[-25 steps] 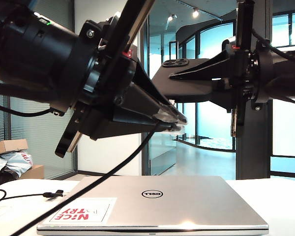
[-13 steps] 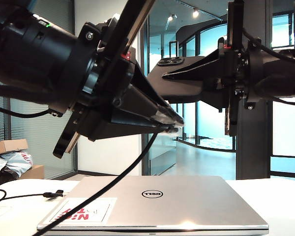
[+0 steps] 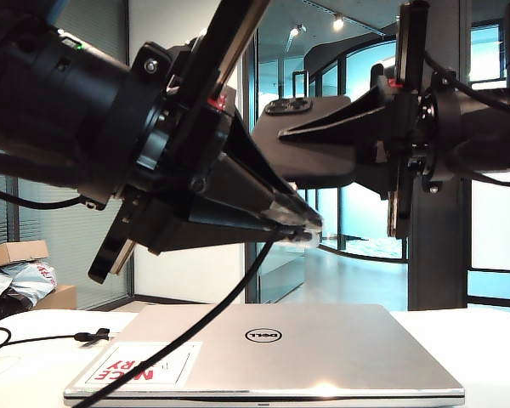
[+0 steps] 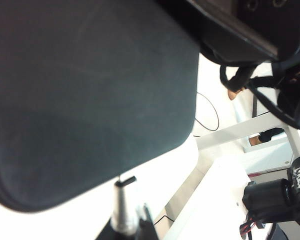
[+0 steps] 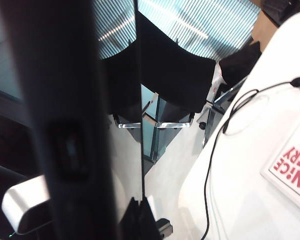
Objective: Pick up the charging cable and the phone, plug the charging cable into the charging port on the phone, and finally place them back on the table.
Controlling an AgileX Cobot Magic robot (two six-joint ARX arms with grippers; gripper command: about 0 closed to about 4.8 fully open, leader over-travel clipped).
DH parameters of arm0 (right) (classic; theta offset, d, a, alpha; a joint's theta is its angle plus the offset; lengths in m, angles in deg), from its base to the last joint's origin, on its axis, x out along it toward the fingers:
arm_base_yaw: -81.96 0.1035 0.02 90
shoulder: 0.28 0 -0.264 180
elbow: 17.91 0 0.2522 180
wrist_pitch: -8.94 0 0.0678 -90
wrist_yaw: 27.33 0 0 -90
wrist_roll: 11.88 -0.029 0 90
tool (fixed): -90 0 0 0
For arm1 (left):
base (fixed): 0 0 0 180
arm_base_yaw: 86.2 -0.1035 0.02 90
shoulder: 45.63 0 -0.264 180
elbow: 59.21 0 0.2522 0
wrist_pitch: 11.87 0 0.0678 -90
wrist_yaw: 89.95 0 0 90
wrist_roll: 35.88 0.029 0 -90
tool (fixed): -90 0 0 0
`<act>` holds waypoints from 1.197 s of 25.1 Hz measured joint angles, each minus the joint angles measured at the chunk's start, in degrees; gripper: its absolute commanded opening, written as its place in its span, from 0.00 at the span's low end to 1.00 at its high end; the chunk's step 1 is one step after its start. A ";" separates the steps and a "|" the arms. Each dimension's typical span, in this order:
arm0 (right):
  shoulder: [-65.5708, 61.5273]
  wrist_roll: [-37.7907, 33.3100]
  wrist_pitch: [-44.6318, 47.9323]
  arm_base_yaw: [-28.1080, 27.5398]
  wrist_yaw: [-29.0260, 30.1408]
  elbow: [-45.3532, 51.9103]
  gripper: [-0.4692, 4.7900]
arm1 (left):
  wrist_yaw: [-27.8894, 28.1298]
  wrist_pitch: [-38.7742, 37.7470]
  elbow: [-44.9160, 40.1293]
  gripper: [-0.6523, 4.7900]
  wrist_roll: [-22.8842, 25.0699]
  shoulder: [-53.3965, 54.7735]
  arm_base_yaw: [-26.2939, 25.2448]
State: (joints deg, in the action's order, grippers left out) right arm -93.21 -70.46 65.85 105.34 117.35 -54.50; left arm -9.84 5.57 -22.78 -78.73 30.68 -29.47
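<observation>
Left gripper (image 3: 302, 228) clamped on charging cable (image 3: 206, 320) plug, mid-air above laptop (image 3: 272, 353). Phone (image 3: 310, 140), pinched in right gripper (image 3: 280, 133), lies at 12 o'clock from plug tip; long axis roughly level. Gap remains; not mated.

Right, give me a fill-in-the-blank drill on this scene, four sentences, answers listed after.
1. The right gripper is shut on the ____, held up in the air.
2. The left gripper is shut on the plug end of the charging ____.
3. The closed silver laptop lying on the table below both arms carries the brand logo ____.
4. The sticker on the laptop lid has lettering coloured ____.

Missing words: phone; cable; Dell; red
</observation>
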 measured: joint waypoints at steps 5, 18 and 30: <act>0.00 -0.04 -1.29 0.04 0.46 0.00 0.08 | 0.02 0.09 0.02 0.11 0.79 -0.04 -0.13; -0.11 -0.09 -9.55 -9.68 -9.27 -1.51 0.08 | 2.25 2.49 0.24 0.57 0.79 -3.21 0.24; 11.85 19.61 -63.71 -20.39 -14.75 -13.99 0.08 | 2.54 -19.28 11.87 0.11 14.99 -21.03 -3.39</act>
State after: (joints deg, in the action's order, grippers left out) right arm -81.36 -50.86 2.14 84.95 102.59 -68.49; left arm -7.31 -13.71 -10.91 -63.73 9.66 -32.85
